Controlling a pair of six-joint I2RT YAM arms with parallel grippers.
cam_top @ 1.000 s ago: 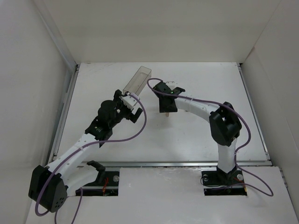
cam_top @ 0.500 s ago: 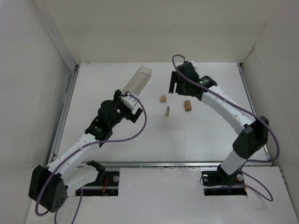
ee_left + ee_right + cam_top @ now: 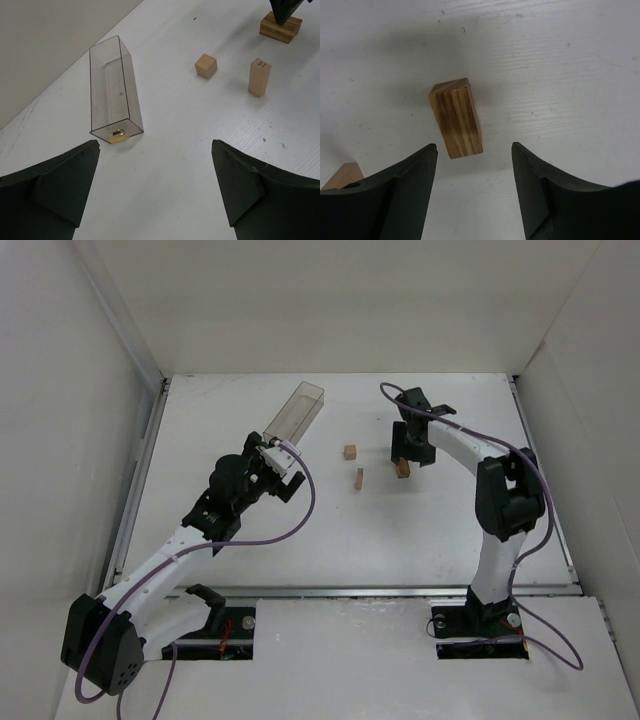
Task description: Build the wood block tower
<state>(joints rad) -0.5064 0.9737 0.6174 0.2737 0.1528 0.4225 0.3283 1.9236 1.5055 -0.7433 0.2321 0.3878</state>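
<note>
Square right gripper [image 3: 472,150], fingers spread, to skewed striped block [image 3: 456,117] directly beneath; lower, pinch long sides. No wood block tower yet: cube [image 3: 206,65], upright block [image 3: 259,77] loose beyond left finger. Left gripper [image 3: 155,150] likewise spread.

On the desk [image 3: 240,540], the right hand [image 3: 409,447] hovers over a darker block [image 3: 403,470], seemingly without gripping it. A cube [image 3: 350,451] and an upright block [image 3: 359,478] stand apart nearby. The left hand [image 3: 270,448] points at a clear box [image 3: 297,410].

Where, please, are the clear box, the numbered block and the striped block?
clear box [image 3: 114,90], left wrist view, long wall.
numbered block [image 3: 257,82], left wrist view, front face.
striped block [image 3: 458,120], right wrist view, grained face.
</note>
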